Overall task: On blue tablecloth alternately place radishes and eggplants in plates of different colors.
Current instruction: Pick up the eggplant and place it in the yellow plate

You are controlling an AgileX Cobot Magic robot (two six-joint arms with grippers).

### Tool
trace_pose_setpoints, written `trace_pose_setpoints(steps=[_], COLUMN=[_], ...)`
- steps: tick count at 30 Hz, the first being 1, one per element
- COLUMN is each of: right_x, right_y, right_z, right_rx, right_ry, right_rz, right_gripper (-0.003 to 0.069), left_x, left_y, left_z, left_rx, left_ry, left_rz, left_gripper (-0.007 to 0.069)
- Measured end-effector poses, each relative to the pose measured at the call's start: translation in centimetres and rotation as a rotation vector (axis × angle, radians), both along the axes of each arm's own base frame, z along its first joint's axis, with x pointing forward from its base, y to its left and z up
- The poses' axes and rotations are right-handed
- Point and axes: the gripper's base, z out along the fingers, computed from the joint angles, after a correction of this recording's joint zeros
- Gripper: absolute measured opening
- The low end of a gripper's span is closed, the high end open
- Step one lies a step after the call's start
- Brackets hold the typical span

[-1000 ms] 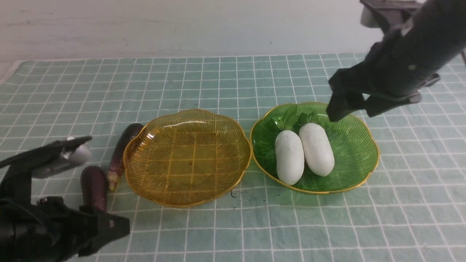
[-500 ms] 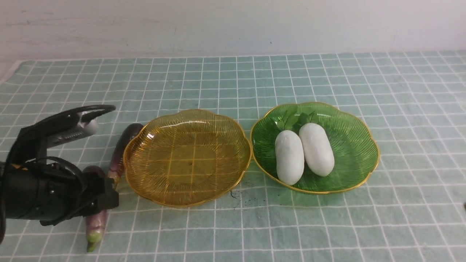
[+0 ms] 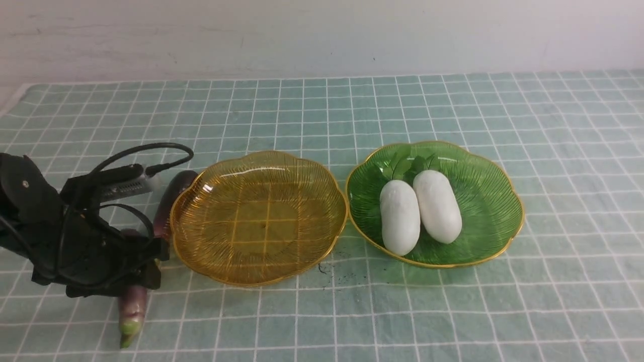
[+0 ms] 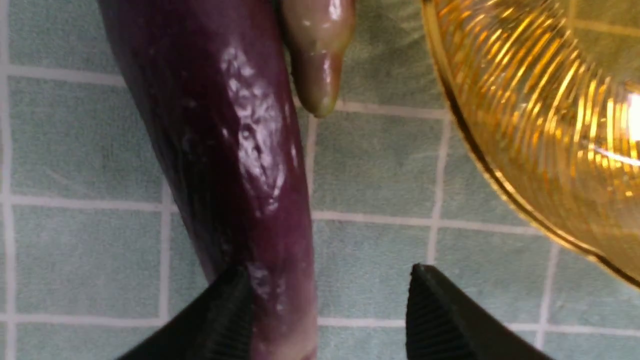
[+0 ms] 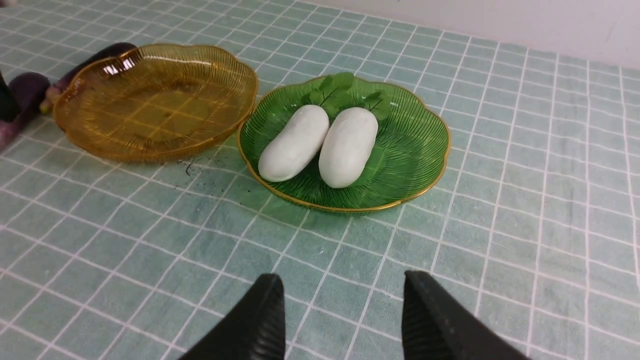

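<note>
Shift the open left tool [image 4: 328,272] sideways over the near eggplant [image 4: 225,125], lengthwise across its jaws, far from the open right tool [image 5: 342,280].

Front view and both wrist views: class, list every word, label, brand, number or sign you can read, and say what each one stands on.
No text can be read in any view.
Amber plate, green plate, radishes, eggplants: no words or labels.
Cloth: dark smudges beside the amber plate, not letters.
Silver module: fine markings, too small to read.
</note>
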Motion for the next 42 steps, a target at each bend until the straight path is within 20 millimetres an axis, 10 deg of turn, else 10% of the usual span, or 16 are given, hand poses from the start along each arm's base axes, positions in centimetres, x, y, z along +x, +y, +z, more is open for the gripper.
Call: trace_pose_setpoints(steps=[17, 24, 37, 42], right_x=[2.4, 2.3, 2.3, 2.4], right_y=[0.9, 0.9, 0.9, 0.9], right_z=[-0.3, -0.3, -0.3, -0.3], right_rx=[-0.024, -0.023, -0.021, -0.019], right_ry=[0.099, 0.099, 0.099, 0.093], right_rz=[0.005, 0.005, 0.006, 0.006], right_gripper=[0.0307, 0.0307, 0.0307, 0.0307], left_x=[0.5, -0.1, -1.6, -0.8], left_y=[0.7, 0.7, 0.9, -1.6], left_z=[-2.6, -2.4, 9.0, 9.3], left_rx=[0.102, 0.102, 0.128, 0.004], left_ry=[0.087, 0.135, -0.041, -0.074], left_rz=[-0.078, -0.091, -0.027, -0.039], left_gripper=[0.038, 0.0258, 0.0258, 0.0258])
